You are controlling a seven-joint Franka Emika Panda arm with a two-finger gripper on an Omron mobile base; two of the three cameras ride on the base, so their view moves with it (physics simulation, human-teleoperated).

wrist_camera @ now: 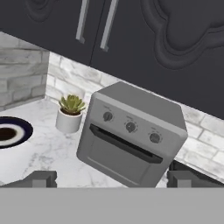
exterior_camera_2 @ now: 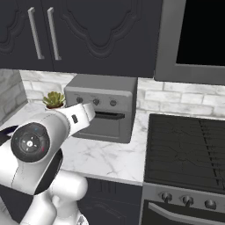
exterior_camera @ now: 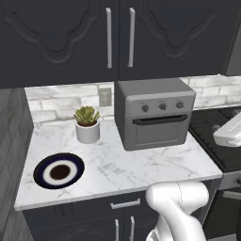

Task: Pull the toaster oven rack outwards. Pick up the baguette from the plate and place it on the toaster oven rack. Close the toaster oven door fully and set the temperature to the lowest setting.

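The grey toaster oven [exterior_camera: 155, 113] [exterior_camera_2: 103, 110] [wrist_camera: 131, 135] stands at the back of the marble counter, with three knobs [exterior_camera: 162, 106] across its upper front. Its door [exterior_camera: 160, 132] [wrist_camera: 118, 159] is shut, the dark handle bar [wrist_camera: 124, 144] lying just under the knobs. The rack is hidden behind the shut door. Left of the oven, near the counter's front, the round navy plate [exterior_camera: 70, 162] [wrist_camera: 19, 127] lies bare; the baguette is out of view. My gripper [wrist_camera: 112, 179] is open, well back from the oven's front and roughly in line with it, its fingertips [wrist_camera: 41, 178] wide apart with nothing between them.
A potted succulent [exterior_camera: 87, 124] [wrist_camera: 70, 113] stands between plate and oven. A dark stove [exterior_camera: 221, 136] [exterior_camera_2: 189, 149] adjoins the counter on the right. Dark upper cabinets [exterior_camera: 117, 37] hang overhead, a microwave [exterior_camera_2: 197, 35] above the stove, and an outlet [exterior_camera: 105, 96] sits on the backsplash.
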